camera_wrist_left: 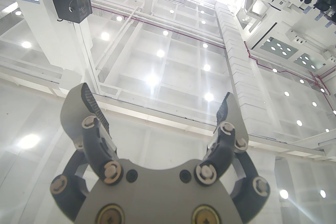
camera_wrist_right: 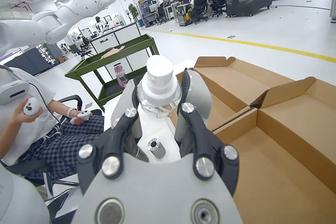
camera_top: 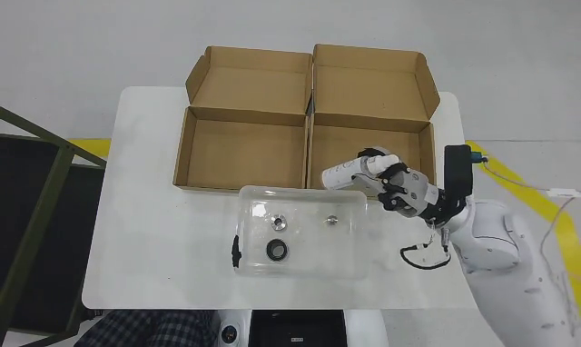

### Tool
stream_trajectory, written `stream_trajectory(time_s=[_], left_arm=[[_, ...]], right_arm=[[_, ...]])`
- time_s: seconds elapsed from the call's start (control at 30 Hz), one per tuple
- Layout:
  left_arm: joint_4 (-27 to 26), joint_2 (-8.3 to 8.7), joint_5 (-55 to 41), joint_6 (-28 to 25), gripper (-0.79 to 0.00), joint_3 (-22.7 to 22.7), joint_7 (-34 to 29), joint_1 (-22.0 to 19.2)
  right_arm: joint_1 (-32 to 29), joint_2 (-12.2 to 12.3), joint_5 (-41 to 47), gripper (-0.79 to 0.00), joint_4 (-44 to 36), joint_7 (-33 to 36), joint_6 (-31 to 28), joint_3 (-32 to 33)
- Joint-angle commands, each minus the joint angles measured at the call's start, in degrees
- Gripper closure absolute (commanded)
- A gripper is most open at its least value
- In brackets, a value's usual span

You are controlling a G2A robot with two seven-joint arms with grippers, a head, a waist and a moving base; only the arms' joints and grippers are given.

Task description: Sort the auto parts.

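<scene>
A: What is spread beneath the right tool (camera_top: 372,168)?

B: A white surface (camera_top: 145,211) is seen below it, and two open cardboard boxes are set side by side on that surface. The right box (camera_top: 368,147) is found close beside the tool, on the side away from the robot. The left box (camera_top: 241,152) is placed farther off, past the fingertips.

A: And on the tool's nearer side?

B: A clear plastic tray (camera_top: 318,261) is laid just beside the boxes, toward the robot. Its far right corner is overhung by the tool.

A: How is the tool itself to be described?

B: It is closed on a white spray bottle (camera_wrist_right: 159,70), which is gripped between both fingers with the cap end pointed toward the wrist. The bottle is held over the line where the tray and the right box meet.

A: And the left tool (camera_wrist_left: 157,99)?

B: It is turned up toward the ceiling, and its jaws are held wide apart.

A: What is seen in the tray?

B: Three metal parts are seen lying there, apart from one another. A dark ring (camera_top: 277,251) and a silver round part (camera_top: 278,223) are placed well past the right tool's fingertips, the ring nearer the robot. A small metal cylinder (camera_top: 332,221) is found closest to the tool, just below it.
</scene>
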Motion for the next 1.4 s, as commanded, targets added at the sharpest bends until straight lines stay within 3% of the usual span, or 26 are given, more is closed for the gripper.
stream_trajectory(time_s=[0.0, 0.47, 0.87, 1.37], left_arm=[[0.00, 0.00, 0.00, 0.00, -0.785, 0.00, 0.00, 0.00], [0.00, 0.00, 0.00, 0.00, -0.785, 0.00, 0.00, 0.00], [0.00, 0.00, 0.00, 0.00, -0.785, 0.00, 0.00, 0.00], [0.00, 0.00, 0.00, 0.00, -0.785, 0.00, 0.00, 0.00]], right_arm=[[0.17, 0.02, 0.51, 0.000, 0.09, 0.31, 0.22, -0.07], [2.38, -0.36, -3.13, 0.000, 2.20, 0.61, 3.65, -2.66], [6.96, -1.40, -15.85, 0.000, 6.48, -2.25, 12.32, -6.87], [16.90, -3.43, -31.83, 0.000, 16.43, -3.49, 22.52, -15.28]])
